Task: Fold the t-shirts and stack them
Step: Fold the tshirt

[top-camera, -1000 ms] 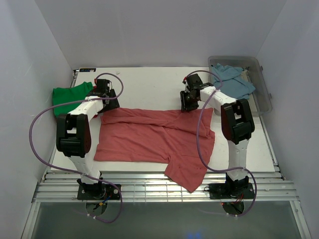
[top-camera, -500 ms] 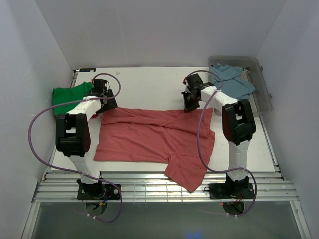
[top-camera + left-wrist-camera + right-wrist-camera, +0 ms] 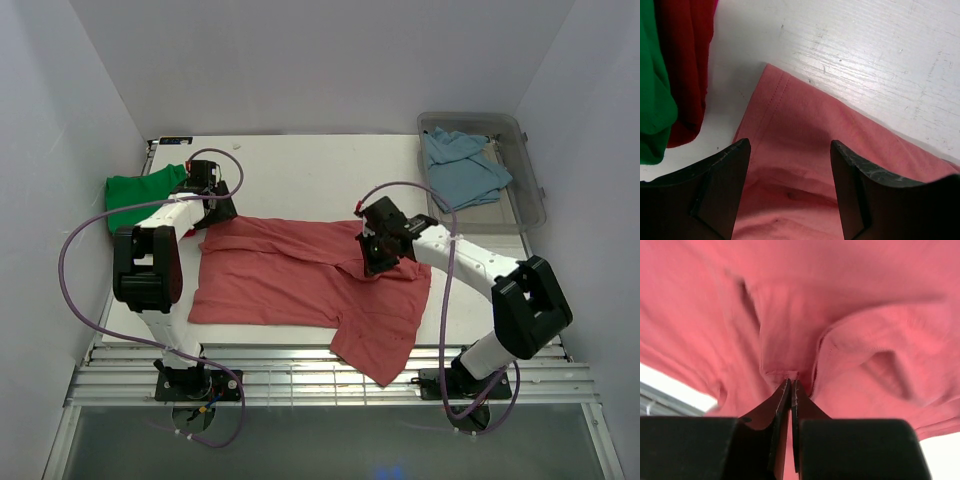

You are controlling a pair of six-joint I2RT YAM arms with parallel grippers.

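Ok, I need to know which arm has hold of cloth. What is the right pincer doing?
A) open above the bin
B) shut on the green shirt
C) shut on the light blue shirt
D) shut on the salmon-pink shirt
D: in the wrist view the right pincer is closed, with the salmon-pink shirt bunched at its tips.

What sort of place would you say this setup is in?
Probably a robotics lab test cell, not a laundry: plain white walls box in a white table, the left arm and right arm are bolted to an aluminium rail at its near edge, and a salmon-pink t-shirt lies spread out.
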